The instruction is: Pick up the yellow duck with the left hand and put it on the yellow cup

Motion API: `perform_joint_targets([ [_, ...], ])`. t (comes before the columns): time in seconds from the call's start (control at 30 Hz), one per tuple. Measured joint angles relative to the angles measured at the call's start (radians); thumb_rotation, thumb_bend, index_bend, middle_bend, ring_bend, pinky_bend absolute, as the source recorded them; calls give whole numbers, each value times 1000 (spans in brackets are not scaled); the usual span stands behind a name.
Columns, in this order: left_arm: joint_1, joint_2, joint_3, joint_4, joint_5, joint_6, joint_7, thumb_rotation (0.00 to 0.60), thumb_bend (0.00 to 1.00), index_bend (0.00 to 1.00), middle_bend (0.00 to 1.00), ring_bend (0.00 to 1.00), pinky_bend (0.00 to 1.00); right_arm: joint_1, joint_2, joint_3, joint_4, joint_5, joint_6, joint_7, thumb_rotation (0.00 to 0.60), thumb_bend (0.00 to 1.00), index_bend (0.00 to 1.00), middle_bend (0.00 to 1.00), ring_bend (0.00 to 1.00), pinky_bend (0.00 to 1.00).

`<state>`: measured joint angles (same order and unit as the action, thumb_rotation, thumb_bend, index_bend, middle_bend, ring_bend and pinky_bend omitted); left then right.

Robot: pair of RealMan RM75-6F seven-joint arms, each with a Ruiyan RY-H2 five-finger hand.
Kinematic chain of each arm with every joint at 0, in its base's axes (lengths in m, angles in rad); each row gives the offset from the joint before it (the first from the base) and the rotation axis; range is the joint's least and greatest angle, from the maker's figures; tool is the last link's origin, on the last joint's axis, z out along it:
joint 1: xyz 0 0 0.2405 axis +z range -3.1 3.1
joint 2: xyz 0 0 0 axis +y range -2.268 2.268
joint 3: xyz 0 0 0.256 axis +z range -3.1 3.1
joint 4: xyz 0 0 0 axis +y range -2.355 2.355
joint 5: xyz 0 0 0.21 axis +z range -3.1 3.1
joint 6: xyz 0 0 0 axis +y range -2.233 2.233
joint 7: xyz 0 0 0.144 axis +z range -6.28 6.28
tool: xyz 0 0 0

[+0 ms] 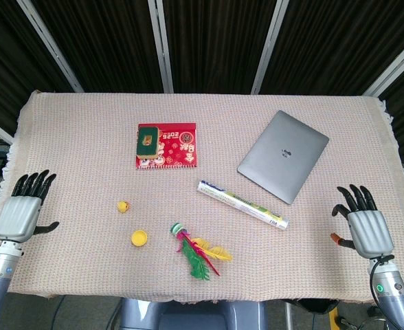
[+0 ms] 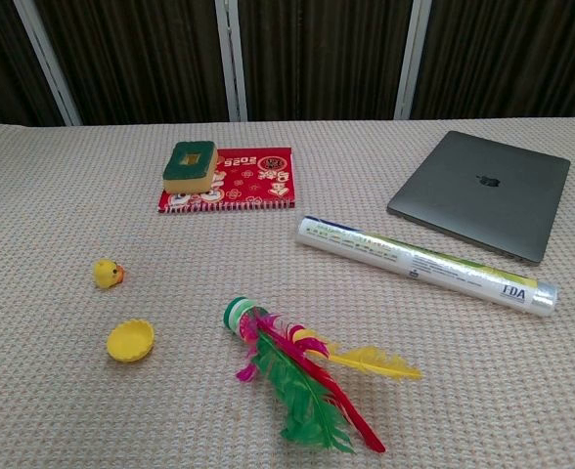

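The small yellow duck point(image 1: 123, 206) point(image 2: 107, 273) sits on the woven tablecloth, left of centre. The shallow yellow cup point(image 1: 139, 238) point(image 2: 131, 341) lies a little nearer the front and to the duck's right, apart from it. My left hand point(image 1: 25, 208) hovers above the table's left edge, fingers spread and holding nothing, well left of the duck. At the right edge my right hand point(image 1: 364, 221) also has its fingers spread and holds nothing. Neither hand shows in the chest view.
A feathered shuttlecock point(image 1: 196, 251) point(image 2: 302, 376) lies right of the cup. A plastic-wrapped roll point(image 1: 242, 204) point(image 2: 427, 265), a grey laptop point(image 1: 284, 155) point(image 2: 481, 192) and a red booklet point(image 1: 176, 148) point(image 2: 241, 179) with a green-yellow sponge point(image 1: 148, 139) point(image 2: 190, 165) lie farther back.
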<state>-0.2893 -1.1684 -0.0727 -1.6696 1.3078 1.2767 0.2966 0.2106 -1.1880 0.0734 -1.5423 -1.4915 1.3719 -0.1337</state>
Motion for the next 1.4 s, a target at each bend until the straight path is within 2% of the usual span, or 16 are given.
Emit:
perform_joint_targets([
  [0.63,-3,-2,4,6,14,1,5,600,54,0,0,0,0,-1,5,-3,-2,-7,3,6,600,0,473,119,0,0],
  [0.9,-2,-3,3,2,10,1,10,600,53,0,0,0,0,-2,6,-5,4,-16,8,27,600,0,486,214,0,0],
  [1.4,-4,-2,5,-3,6,-3,16,600,58,0,0,0,0,-2,3,-8,9,-28,16,25,600,0,484,215,0,0],
])
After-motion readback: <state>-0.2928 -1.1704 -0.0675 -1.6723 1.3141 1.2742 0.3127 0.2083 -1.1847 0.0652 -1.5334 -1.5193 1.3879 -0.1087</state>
